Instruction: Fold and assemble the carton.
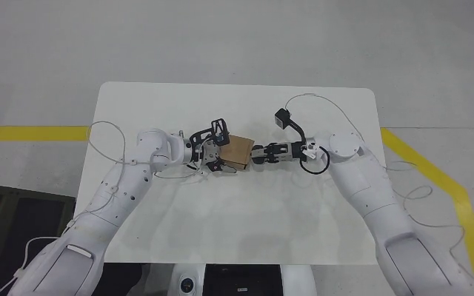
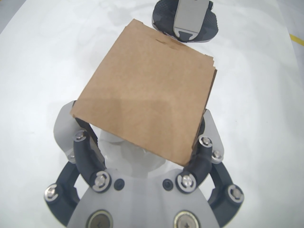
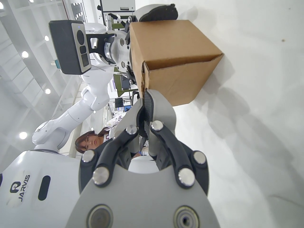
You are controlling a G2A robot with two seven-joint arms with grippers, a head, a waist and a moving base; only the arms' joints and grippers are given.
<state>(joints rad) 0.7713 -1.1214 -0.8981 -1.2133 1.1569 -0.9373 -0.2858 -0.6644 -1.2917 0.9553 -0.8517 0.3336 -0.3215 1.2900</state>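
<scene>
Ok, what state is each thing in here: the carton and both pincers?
Brown cardboard carton: folded up into a box, above the white table.
Left pincer: wide open around the carton, one finger either side.
Right pincer: shut, tips against the carton's flap edge.

One carton (image 1: 238,152); one table (image 1: 222,222); two arms: left arm (image 1: 122,196), right arm (image 1: 366,189); one jaws set each.

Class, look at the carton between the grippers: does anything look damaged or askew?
Slightly: by the right gripper, one flap edge of the carton stands proud, leaving a gap. A small scuff marks its top.
</scene>
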